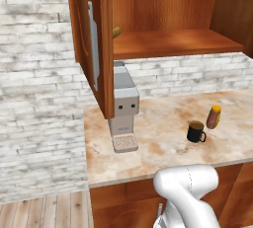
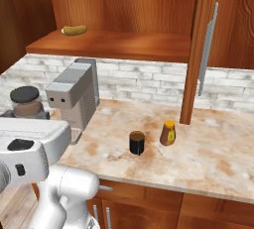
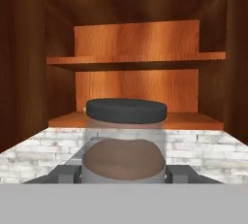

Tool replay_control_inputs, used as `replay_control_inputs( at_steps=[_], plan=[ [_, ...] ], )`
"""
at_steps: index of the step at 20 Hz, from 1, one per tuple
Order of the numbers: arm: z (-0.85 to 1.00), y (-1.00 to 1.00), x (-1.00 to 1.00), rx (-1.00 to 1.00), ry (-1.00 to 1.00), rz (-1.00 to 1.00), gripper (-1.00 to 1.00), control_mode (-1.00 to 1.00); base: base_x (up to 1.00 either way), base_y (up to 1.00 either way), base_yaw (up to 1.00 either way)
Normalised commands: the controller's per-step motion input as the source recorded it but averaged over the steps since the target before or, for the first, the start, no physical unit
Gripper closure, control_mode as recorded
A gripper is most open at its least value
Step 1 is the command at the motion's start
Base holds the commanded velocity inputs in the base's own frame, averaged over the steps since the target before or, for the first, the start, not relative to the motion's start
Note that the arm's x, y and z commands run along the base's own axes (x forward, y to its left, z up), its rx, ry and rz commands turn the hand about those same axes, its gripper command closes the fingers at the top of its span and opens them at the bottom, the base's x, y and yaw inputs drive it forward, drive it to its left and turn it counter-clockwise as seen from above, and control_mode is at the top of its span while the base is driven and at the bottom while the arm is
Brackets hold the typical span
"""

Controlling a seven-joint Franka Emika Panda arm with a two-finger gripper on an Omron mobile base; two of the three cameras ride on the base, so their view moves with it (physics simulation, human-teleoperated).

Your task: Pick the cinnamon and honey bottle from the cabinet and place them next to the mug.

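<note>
The large reddish-brown wooden wall cabinet (image 1: 168, 39) hangs open above the counter, its two doors, each with a long grey handle (image 2: 207, 49), swung out. One small green-yellow pickle-like thing (image 2: 74, 30) lies on the shelf, near its left end; what it is exactly is hard to tell. Below, the speckled beige stone counter (image 1: 163, 143) carries one grey boxy coffee machine (image 1: 123, 108), which in the left base view stands partly behind the open left door. To its right stands one small black mug (image 2: 137, 143) with brown liquid, and just beside it one small amber-brown honey bottle with a yellow top (image 2: 168, 133), apart from the mug. One small grey jar of cinnamon with a dark cap (image 3: 125, 143) sits clamped between the two dark fingers (image 3: 65, 173) of the gripper (image 2: 27, 109), lifted off the counter to the left of the coffee machine and facing the cabinet. The jar's bottom is cut off in the hand view.
</note>
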Motion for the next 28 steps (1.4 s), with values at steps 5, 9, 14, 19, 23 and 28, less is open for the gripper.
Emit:
replay_control_inputs(
  at_steps=[5, 9, 14, 19, 23, 28],
  plan=[
    [-0.85, -0.44, -0.81, 0.12, -0.19, 0.03, 1.0, -1.0, 0.0, 0.0, 0.0],
    [-0.8, -0.38, -0.63, 0.13, -0.18, 0.04, 1.0, -1.0, 0.0, 0.0, 0.0],
    [-0.65, -0.39, -0.18, 0.13, -0.18, 0.05, 1.0, -1.0, 0.0, 0.0, 0.0],
    [-0.49, -0.55, 0.52, 0.07, -0.22, 0.11, 1.0, -1.0, 0.0, 0.0, 0.0],
    [-0.51, -0.56, 0.68, 0.07, -0.23, 0.12, 1.0, -1.0, 0.0, 0.0, 0.0],
    [-0.7, -0.45, 0.53, 0.03, -0.22, 0.12, 1.0, -1.0, 0.0, 0.0, 0.0]
  ],
)
